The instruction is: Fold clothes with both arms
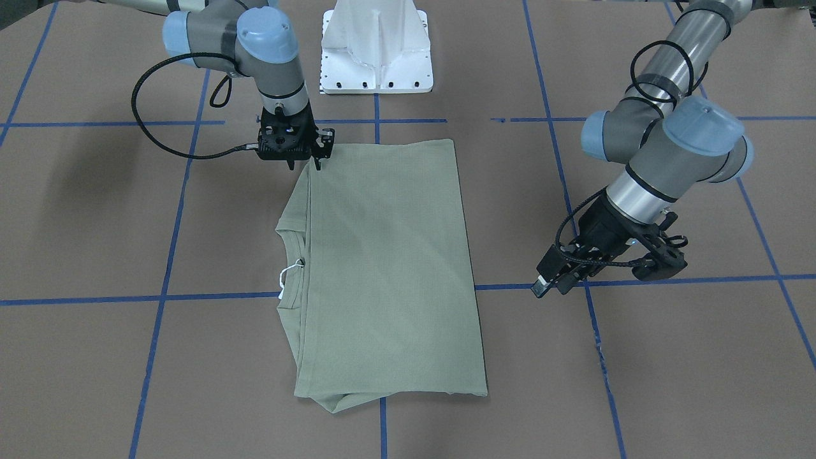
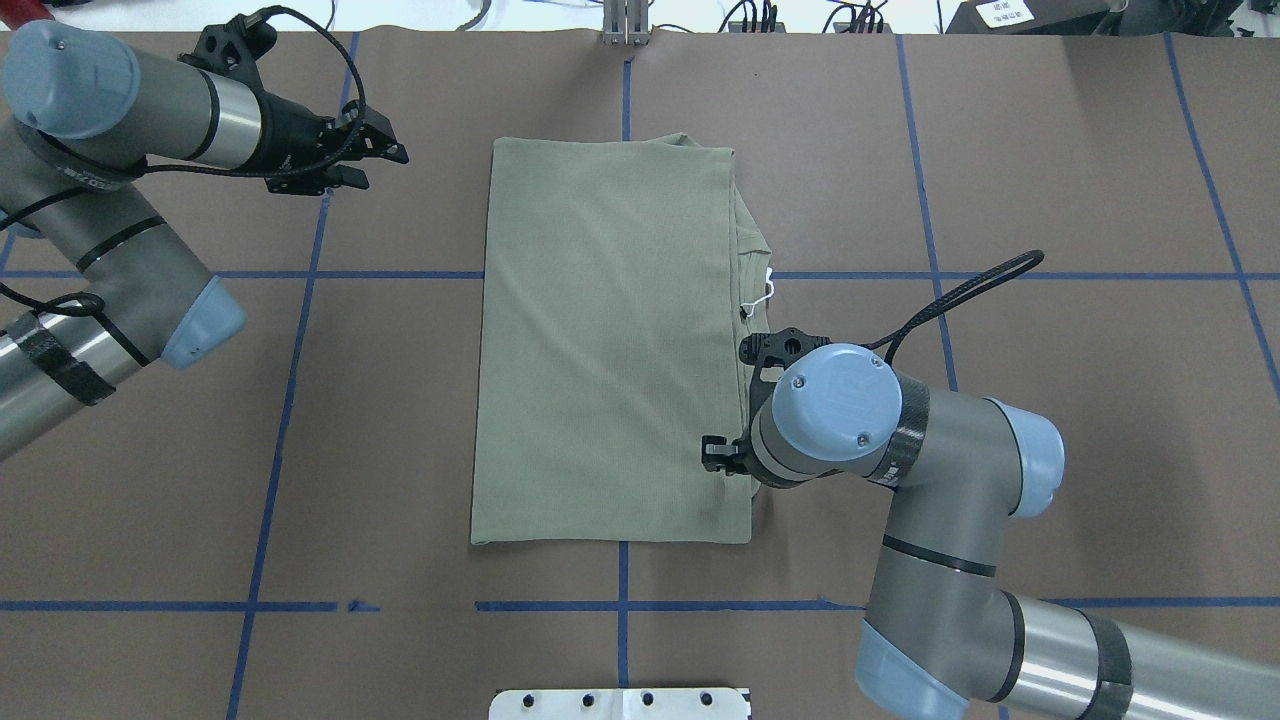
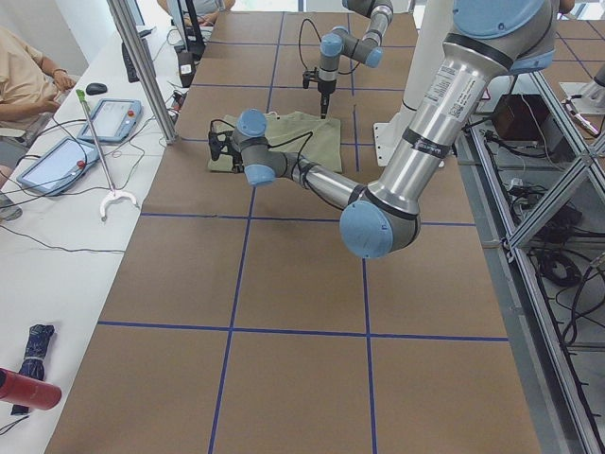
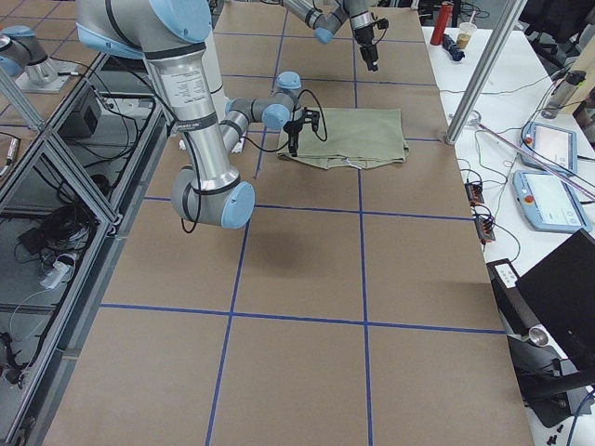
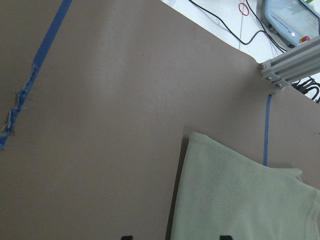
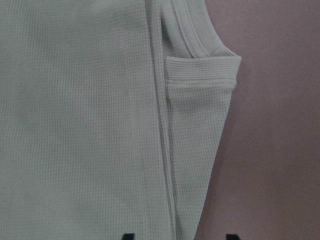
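The sage-green shirt (image 1: pixel 389 268) (image 2: pixel 610 340) lies flat in the table's middle, folded lengthwise into a tall rectangle. Its ribbed collar and white tag (image 1: pixel 285 274) (image 2: pixel 765 290) stick out along one long edge. My right gripper (image 1: pixel 317 159) (image 2: pixel 712 455) is open and hangs just over the shirt's collar-side edge, near the corner closest to the robot's base. The right wrist view shows the folded fabric (image 6: pixel 75 125) and its edge between the two spread tips. My left gripper (image 1: pixel 672 255) (image 2: pixel 385 168) is open and empty, off the shirt's other long side, above bare table. The left wrist view shows a shirt corner (image 5: pixel 240 195).
The white pedestal base (image 1: pixel 376 51) stands at the robot's edge of the table. Blue tape lines (image 1: pixel 159 297) cross the brown table cover. An aluminium post (image 5: pixel 290 70) stands past the shirt's far end. Tablets (image 3: pixel 113 118) and a seated person (image 3: pixel 24 80) are at the operators' side.
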Motion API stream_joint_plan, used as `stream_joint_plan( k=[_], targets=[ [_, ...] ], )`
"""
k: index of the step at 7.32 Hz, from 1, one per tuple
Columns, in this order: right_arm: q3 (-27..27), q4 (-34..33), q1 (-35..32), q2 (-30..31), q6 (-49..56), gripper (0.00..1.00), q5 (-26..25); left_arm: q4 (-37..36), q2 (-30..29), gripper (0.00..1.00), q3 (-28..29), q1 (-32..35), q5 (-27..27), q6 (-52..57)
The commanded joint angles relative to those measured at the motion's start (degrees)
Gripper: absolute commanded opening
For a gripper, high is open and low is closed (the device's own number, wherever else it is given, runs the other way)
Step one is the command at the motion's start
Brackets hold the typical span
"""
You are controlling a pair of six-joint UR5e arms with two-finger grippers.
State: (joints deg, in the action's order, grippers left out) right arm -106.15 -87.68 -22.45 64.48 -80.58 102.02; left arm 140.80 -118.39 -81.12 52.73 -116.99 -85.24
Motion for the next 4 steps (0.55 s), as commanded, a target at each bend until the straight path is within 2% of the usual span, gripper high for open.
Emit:
stream_joint_plan(
  k=[1,2,4],
  targets=[
    [-0.47,0.49,0.74,-0.31,-17.94,0.73,-1.12,0.0,0.0,0.66,0.0,0.0,0.0,-0.01],
    [-0.47,0.49,1.79,-0.32,-23.52,0.72,-2.87,0.0,0.0,0.66,0.0,0.0,0.0,-0.01],
    [0.32,0.58,4.15,-0.41,-26.98,0.72,-4.63,0.0,0.0,0.66,0.0,0.0,0.09,-0.01]
  ],
)
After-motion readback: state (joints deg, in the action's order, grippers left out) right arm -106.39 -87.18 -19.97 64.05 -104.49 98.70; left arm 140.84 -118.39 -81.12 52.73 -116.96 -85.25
